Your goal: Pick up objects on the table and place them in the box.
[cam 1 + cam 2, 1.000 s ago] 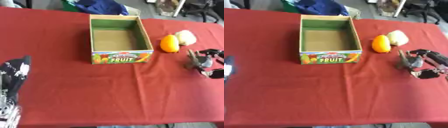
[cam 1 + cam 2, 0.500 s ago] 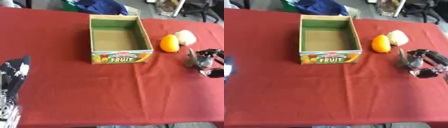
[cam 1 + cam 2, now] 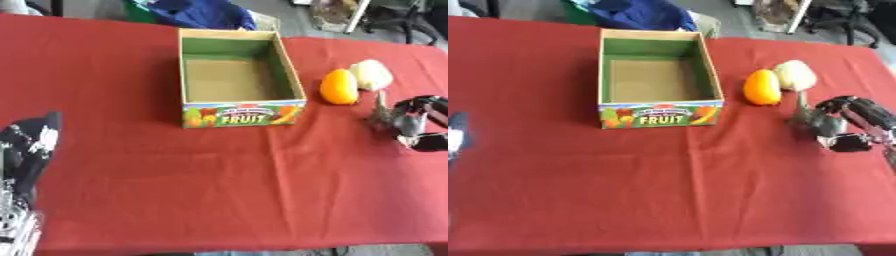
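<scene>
Box (image 3: 238, 80) of cardboard stands open on the counter (image 3: 201, 190), a little behind the middle, with green inner walls, a brown floor and the word FRUIT printed on its front side. Nothing lies inside it. To the right of the box, apart from it, an orange fruit (image 3: 339, 86) lies on the cloth, and a pale yellowish fruit (image 3: 372, 74) lies just beside it, on its far right side; the two seem to touch.

The right hand (image 3: 842, 122) is low over the counter near the right edge, in front of the two fruits and apart from them. Its fingers (image 3: 802, 107) are partly curled, one pointing toward the fruits, and they close around a grey-green object. The left hand (image 3: 26, 150) shows at the lower left corner, resting with fingers straight and upward, holding nothing.

The counter is covered by a plain red cloth that reaches all its edges; the cloth is flat, with a soft shadow beside the box. Behind the far edge a blue bundle of cloth (image 3: 203, 12) lies over something green (image 3: 140, 10), and the floor there is grey. At the upper right, dark chair legs (image 3: 846, 20) and a white post (image 3: 805, 15) stand on that floor.
</scene>
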